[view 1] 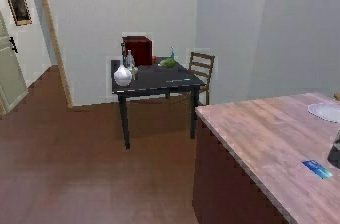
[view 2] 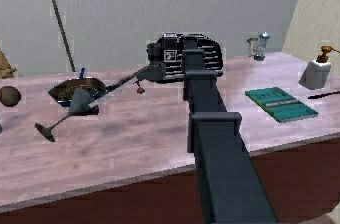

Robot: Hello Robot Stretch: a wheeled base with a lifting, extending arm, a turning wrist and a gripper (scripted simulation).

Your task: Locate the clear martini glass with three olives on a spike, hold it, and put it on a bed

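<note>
Pinkish, wood-grained tabletop [view 2: 143, 140]: toward its left edge a clear, cone-shaped martini glass [view 2: 78, 106] tilts beside thin dark fingers [view 2: 146, 76]; whether they hold it, I cannot tell.

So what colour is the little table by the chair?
The table is black, seen best in the forward view.

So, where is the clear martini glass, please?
The martini glass tilts over the wooden countertop, arm side view's left, between the hand and a brown ball.
</note>
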